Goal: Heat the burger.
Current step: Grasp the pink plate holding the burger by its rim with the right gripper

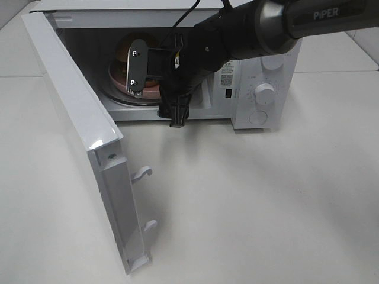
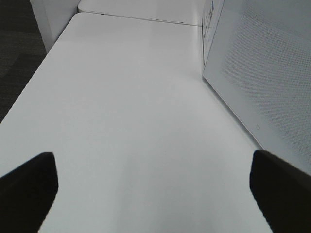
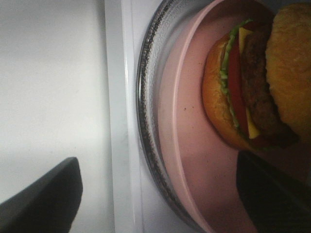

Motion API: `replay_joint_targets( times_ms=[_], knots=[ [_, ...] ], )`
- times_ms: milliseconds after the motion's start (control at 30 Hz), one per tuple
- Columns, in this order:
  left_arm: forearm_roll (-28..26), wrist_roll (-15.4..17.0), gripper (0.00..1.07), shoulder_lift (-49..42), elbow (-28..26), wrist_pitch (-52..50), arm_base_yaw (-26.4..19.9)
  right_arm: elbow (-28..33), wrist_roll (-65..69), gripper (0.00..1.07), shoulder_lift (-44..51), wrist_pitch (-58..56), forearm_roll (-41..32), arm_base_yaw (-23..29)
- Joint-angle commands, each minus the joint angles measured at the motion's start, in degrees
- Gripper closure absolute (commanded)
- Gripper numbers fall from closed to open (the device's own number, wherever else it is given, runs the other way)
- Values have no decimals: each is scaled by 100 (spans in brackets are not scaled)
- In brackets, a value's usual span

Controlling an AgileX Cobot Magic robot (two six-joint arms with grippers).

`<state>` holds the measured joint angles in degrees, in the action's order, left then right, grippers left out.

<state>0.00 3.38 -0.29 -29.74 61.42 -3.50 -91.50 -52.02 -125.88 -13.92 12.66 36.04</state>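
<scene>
The burger (image 3: pixel 248 82) sits upright on a round pink plate (image 3: pixel 189 145), which rests on the glass turntable (image 3: pixel 146 121) inside the open microwave (image 1: pixel 266 71). In the exterior high view the burger (image 1: pixel 126 52) shows only partly behind my right arm. My right gripper (image 3: pixel 158 199) reaches into the microwave's mouth, its jaws open and straddling the near rims of the plate and turntable, gripping nothing. One black finger (image 1: pixel 137 70) stands in front of the plate (image 1: pixel 151 92). My left gripper (image 2: pixel 155 194) is open over bare table.
The microwave door (image 1: pixel 77 118) stands swung out to the left, its latch hooks (image 1: pixel 142 173) pointing right. In the left wrist view the door's outer face (image 2: pixel 262 73) is close beside my left gripper. Two knobs (image 1: pixel 265 93) are on the right panel. White table (image 1: pixel 249 207) in front.
</scene>
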Motion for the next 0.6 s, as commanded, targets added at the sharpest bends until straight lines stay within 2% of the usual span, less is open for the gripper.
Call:
replay_joint_targets(
  times_ms=[33,233,300,600],
  knots=[
    [0,-6,7,-52,11,-11,-11,-189,74,22,-143,0,-40,23],
    [0,-6,7,-52,11,-11,-11,-584,74,23,-470,0,-97,6],
    [0,-6,7,-52,11,-11,-11,-905,74,24,-710,-11,-195,-11],
    [0,-6,7,-52,11,-11,-11,-1261,40,25,-1020,-115,-441,-69]
  ],
)
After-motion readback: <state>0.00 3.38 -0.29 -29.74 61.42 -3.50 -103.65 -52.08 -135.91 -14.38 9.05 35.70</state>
